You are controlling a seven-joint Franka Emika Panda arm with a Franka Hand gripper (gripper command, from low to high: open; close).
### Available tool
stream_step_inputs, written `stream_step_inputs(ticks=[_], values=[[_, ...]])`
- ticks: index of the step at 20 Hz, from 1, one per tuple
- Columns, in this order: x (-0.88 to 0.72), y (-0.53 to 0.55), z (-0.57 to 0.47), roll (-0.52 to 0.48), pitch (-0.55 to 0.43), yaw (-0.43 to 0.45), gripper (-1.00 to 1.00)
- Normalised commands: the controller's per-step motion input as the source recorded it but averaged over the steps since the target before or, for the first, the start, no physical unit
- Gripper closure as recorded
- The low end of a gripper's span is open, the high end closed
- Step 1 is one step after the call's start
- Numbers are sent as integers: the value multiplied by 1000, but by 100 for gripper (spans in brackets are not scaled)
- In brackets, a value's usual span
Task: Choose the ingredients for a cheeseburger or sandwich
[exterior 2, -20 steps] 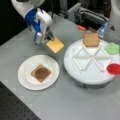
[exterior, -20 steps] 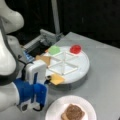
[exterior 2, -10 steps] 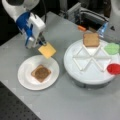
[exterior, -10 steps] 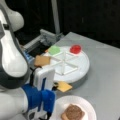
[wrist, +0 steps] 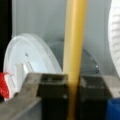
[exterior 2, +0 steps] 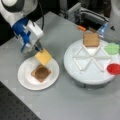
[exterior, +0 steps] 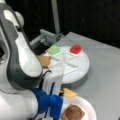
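The blue and white claw (exterior 2: 39, 48) holds the flat yellow cheese square (exterior 2: 43, 56) by one edge, and the wrist view shows the two dark pads (wrist: 53, 96) pressed on both sides of the thin yellow slab (wrist: 73, 50), so the claw is clenched on it. In a front view the cheese hangs tilted over the far rim of the white paper plate (exterior 2: 26, 81), which stands near the table's front left corner, and it is not directly above the small stack of a tan-brown bread square with a dark brown round patty (exterior 2: 41, 73) in the middle of that plate. In a front view the same stack (exterior: 73, 113) shows beside the claw (exterior: 60, 93), with the cheese (exterior: 69, 93) at the plate's edge. The second tan-brown bread square (exterior 2: 91, 39) lies in a far compartment of the round white divided tray (exterior 2: 85, 78), with the green leaf-like piece (exterior 2: 112, 48) and the red round disc (exterior 2: 114, 68) at the tray's right side. The risks, as I judge them: the hold is only on a narrow edge, so the cheese can turn or slip between the pads; if it is let go while it is tilted and off centre, it may land half on the patty, slide onto the bare plate or the grey table (exterior 2: 62, 105), or push the stack out of place.
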Motion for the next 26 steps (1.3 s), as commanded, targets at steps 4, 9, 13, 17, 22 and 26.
stream_step_inputs(ticks=[4, 9, 13, 17, 22, 26], values=[[253, -75, 49, -461, 154, 144, 100], [191, -55, 31, -389, 87, 103, 100], [173, -22, -95, -270, 52, 65, 100], [184, 48, -200, -218, 15, 38, 100], [151, 67, -178, -135, -35, 42, 100], [82, 36, -112, -88, -59, 53, 100]])
